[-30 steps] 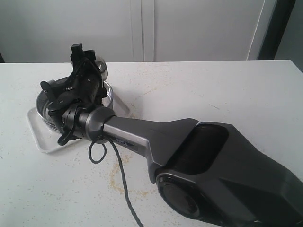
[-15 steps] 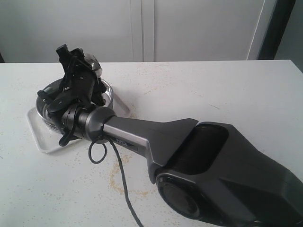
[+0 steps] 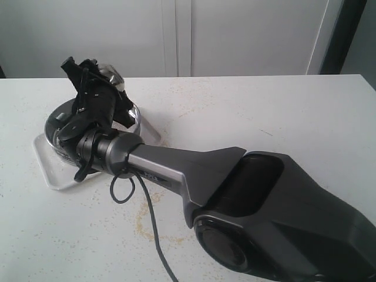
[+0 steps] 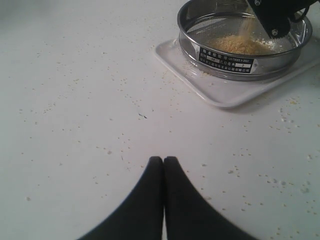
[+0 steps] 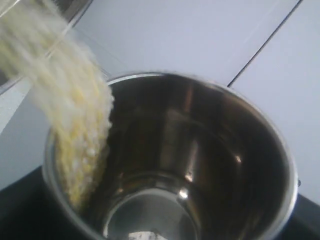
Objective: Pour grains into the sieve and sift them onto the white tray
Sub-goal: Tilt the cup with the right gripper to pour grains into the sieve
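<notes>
Since the earlier frame the right end effector (image 3: 94, 88) has rolled further over, tipping the steel cup (image 3: 111, 76) it clamps more steeply above the sieve (image 3: 56, 120), which sits on the white tray (image 3: 50, 170) directly beneath. Left wrist view: the left end effector (image 4: 163, 167), its dark fingers pressed together, hovers over the speckled white tabletop (image 4: 75, 100), well apart from the round mesh-bottomed steel sieve; fine golden grains (image 4: 240, 45) heap inside. Right wrist view: yellow and paler granules slide down the polished cup wall and over its rim
</notes>
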